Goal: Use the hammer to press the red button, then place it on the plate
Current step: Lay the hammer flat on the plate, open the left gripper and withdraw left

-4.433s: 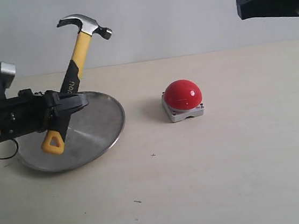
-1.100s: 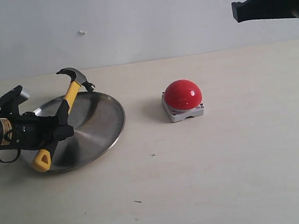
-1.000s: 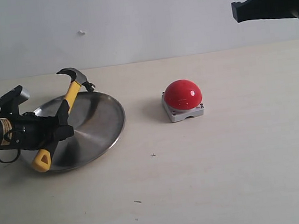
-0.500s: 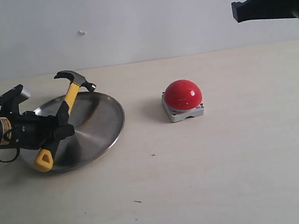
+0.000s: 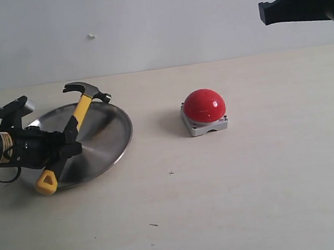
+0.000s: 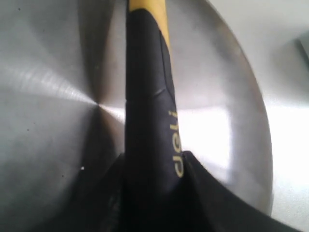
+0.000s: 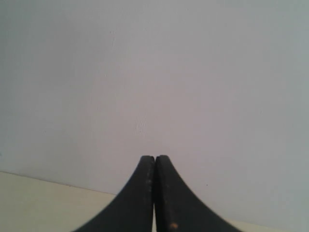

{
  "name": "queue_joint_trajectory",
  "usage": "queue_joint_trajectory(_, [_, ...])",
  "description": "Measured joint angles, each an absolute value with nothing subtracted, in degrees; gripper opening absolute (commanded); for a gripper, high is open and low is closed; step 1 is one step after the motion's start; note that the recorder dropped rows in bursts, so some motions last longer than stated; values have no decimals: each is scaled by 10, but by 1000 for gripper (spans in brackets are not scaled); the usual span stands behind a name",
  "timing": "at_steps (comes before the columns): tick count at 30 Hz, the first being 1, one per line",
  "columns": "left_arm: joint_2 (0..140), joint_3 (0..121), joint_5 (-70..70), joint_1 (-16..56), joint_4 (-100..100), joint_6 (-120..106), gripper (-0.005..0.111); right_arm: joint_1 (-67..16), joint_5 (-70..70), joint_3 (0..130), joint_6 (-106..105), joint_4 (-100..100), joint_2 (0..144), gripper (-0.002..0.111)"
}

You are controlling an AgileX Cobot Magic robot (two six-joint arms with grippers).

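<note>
At the left of the counter (image 5: 252, 181), the left gripper (image 5: 69, 140) clasps the hammer (image 5: 82, 108) by its black grip, slanted over the plate (image 5: 109, 137) with its head at the far rim; only the wrist view shows both jaws snug against the lettered handle. Right of the plate sits the red button (image 5: 204, 105), which only the exterior view shows in full, and the right gripper (image 5: 267, 12) hangs high, closed and empty.

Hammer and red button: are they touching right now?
Apart. The exterior view shows bare table between the hammer and the button.
</note>
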State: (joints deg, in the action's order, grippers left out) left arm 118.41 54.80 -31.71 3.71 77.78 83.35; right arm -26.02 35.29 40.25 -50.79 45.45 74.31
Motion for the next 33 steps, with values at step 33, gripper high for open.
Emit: queue_joint_trajectory(33, [1118, 549, -319, 22, 774, 842, 29, -260, 353, 402, -508, 455, 743, 0])
